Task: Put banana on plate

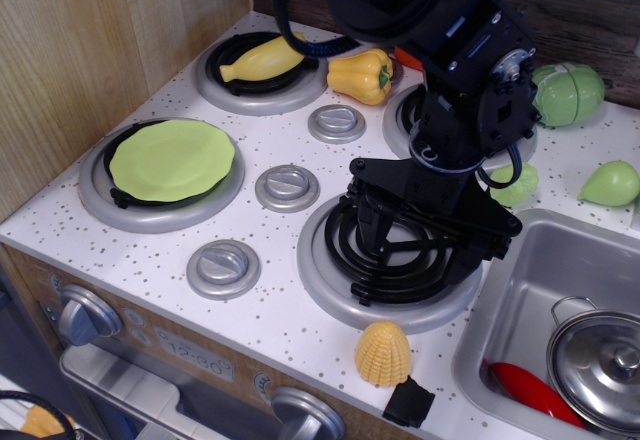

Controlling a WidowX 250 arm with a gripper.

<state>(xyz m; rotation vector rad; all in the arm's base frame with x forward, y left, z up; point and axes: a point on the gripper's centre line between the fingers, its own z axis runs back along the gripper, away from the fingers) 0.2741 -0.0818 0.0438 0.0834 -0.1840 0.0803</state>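
The yellow banana [262,60] lies across the back left burner, its pointed end toward the left. The light green plate [172,158] sits on the front left burner, with nothing on it. My black gripper [415,260] hangs low over the front right burner [330,295], to the right of the plate and well in front of the banana. Its jaws look spread apart with nothing between them, though black on black makes them hard to read.
A yellow-orange bell pepper [362,75] stands just right of the banana. A ribbed corn piece [383,353] sits at the front edge. Silver knobs [287,187] lie between the burners. The sink [520,290] at right holds a pot [600,360]. Green toys [568,93] are at back right. A wooden wall [90,40] stands on the left.
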